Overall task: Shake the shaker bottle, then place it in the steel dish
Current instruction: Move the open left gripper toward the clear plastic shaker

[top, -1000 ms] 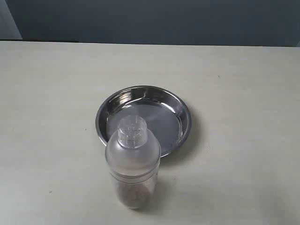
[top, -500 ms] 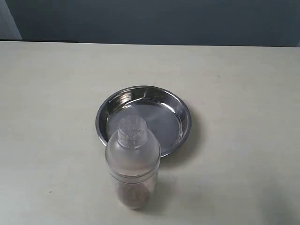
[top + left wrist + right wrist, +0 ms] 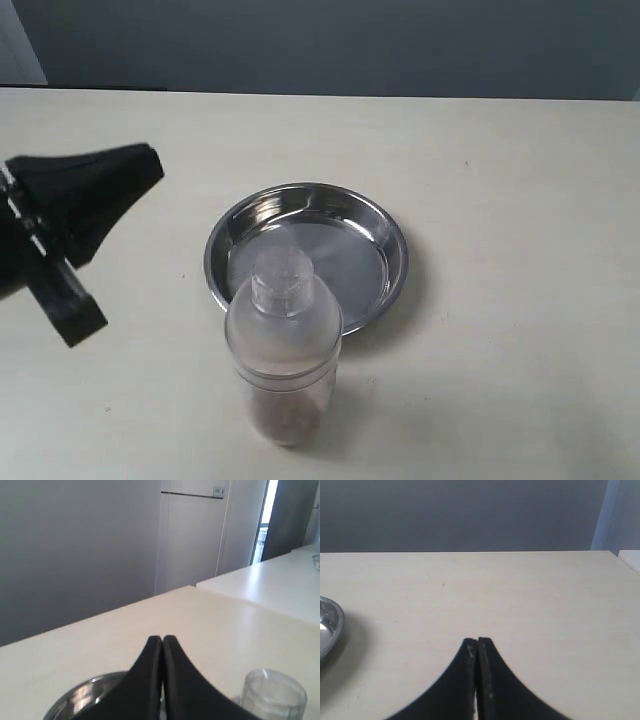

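Observation:
The clear shaker bottle (image 3: 284,350) stands upright on the table just in front of the steel dish (image 3: 390,270), with reddish-brown grains in its lower part; its cap (image 3: 273,694) shows in the left wrist view. The round shiny dish holds nothing, and its rim (image 3: 80,700) (image 3: 332,622) shows in both wrist views. My left gripper (image 3: 150,160) is shut and holds nothing; it hangs left of the dish and bottle, pointing toward them. My right gripper (image 3: 477,641) is shut on nothing, over bare table to the side of the dish, and is out of the exterior view.
The cream table (image 3: 500,150) runs back to a dark blue-grey wall (image 3: 330,45). A second pale table (image 3: 280,585) and white wall panels (image 3: 195,530) stand beyond in the left wrist view.
My left gripper has come into the exterior view from the left edge. The bottle and the dish have not moved.

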